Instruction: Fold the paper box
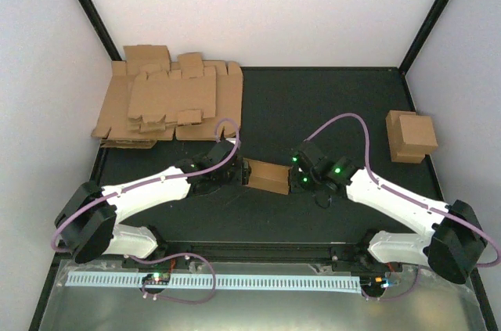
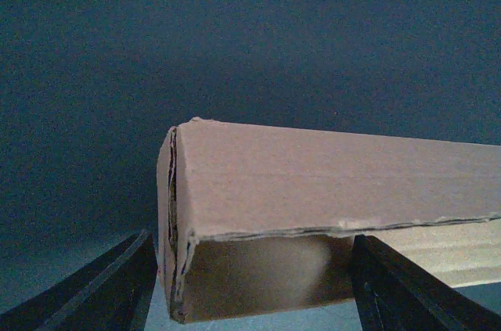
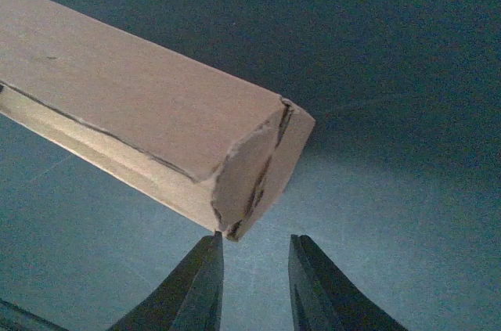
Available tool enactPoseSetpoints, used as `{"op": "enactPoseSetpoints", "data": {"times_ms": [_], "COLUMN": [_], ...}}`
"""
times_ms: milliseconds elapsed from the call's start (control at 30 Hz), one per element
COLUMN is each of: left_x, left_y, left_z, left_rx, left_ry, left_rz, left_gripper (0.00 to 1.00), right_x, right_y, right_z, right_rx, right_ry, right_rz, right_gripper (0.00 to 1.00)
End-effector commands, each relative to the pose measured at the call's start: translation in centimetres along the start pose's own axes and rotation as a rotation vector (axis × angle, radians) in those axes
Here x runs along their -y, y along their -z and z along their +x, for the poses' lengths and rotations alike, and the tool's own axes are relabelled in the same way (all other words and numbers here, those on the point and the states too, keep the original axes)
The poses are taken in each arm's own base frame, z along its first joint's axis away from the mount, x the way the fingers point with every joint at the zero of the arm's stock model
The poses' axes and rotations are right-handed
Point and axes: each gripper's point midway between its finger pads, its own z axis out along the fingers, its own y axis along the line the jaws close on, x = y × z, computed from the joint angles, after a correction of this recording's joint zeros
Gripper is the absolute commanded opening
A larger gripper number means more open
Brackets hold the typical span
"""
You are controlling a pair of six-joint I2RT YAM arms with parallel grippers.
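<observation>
The paper box (image 1: 266,178) is held above the dark mat between my two grippers, folded into a small brown rectangular shape. My left gripper (image 1: 237,173) is at its left end. In the left wrist view the left gripper (image 2: 252,235) has its jaws spread wide around a corner of the box (image 2: 313,182). The left finger (image 2: 117,284) is beside the end wall and the right finger (image 2: 407,292) is in front of the long wall. My right gripper (image 1: 296,173) is at the box's right end. In the right wrist view the right gripper (image 3: 257,237) is narrowly open and empty, just below the box's corner (image 3: 250,174).
A pile of flat brown cardboard blanks (image 1: 168,104) lies at the back left. Two stacked folded boxes (image 1: 411,135) stand at the right edge of the mat (image 1: 329,104). White walls close in the back and sides. A metal rail (image 1: 235,280) runs along the near edge.
</observation>
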Motion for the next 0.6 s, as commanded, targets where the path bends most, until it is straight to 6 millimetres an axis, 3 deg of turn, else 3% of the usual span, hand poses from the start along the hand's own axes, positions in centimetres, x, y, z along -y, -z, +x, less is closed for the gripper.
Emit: {"op": "enactPoseSetpoints", "data": {"times_ms": [0,333,567], "left_x": [-1.2,-1.0,-1.0], "left_y": [-0.5,-0.5,-0.4], "left_z": [2.2,2.2,2.1], "left_rx": [-0.087,-0.086,-0.086], "left_ry": [-0.018,-0.022,-0.024], "left_rz": [-0.060,-0.054,-0.053], "left_gripper": [0.70,0.70,0.70], "right_x": [0.1,-1.2,-0.6], "right_y": [1.3,2.4,1.5], "right_z": [-1.0,-2.8,-2.9], "right_rx": [0.035,0.089,0.071], "right_ry": [0.016,0.025,0.016], "right_rz": [0.030,-0.008,0.047], "right_gripper": [0.29,0.32,0.25]}}
